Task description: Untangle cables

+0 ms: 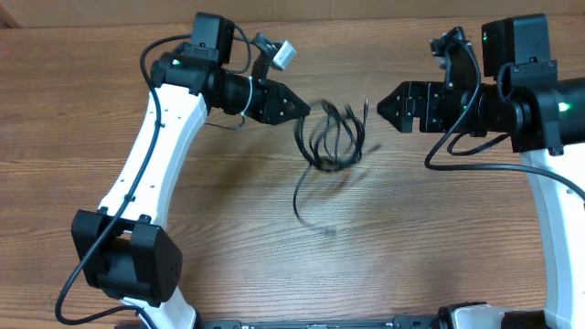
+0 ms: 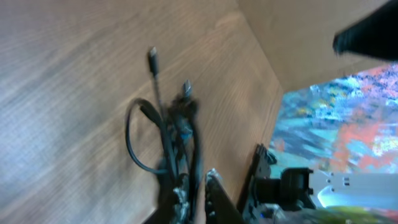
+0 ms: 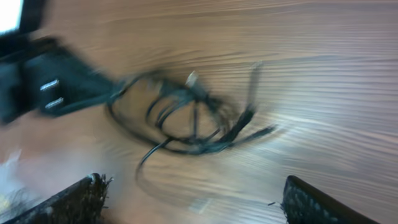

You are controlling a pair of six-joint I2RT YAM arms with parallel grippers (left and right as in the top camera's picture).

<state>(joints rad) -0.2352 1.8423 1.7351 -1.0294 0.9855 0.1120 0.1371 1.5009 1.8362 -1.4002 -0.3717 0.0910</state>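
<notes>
The cables (image 1: 334, 137) are a loose tangle of thin black cords hanging above the wooden table between my two grippers. One strand trails toward the front (image 1: 300, 196). My left gripper (image 1: 304, 104) is at the tangle's left top and is shut on the cables. In the left wrist view the cords (image 2: 171, 134) run between its nearly closed fingers (image 2: 196, 185), with silvery plug tips (image 2: 153, 57) beyond. My right gripper (image 1: 384, 103) is open and empty, just right of the tangle. In the right wrist view its fingers (image 3: 193, 199) stand wide apart in front of the cables (image 3: 186, 118).
A cardboard wall (image 1: 366, 9) runs along the table's back edge. The left arm's base (image 1: 128, 260) stands at the front left and the right arm's white link (image 1: 558, 219) at the right. The arms' own thick black wires (image 1: 475, 151) hang beside them.
</notes>
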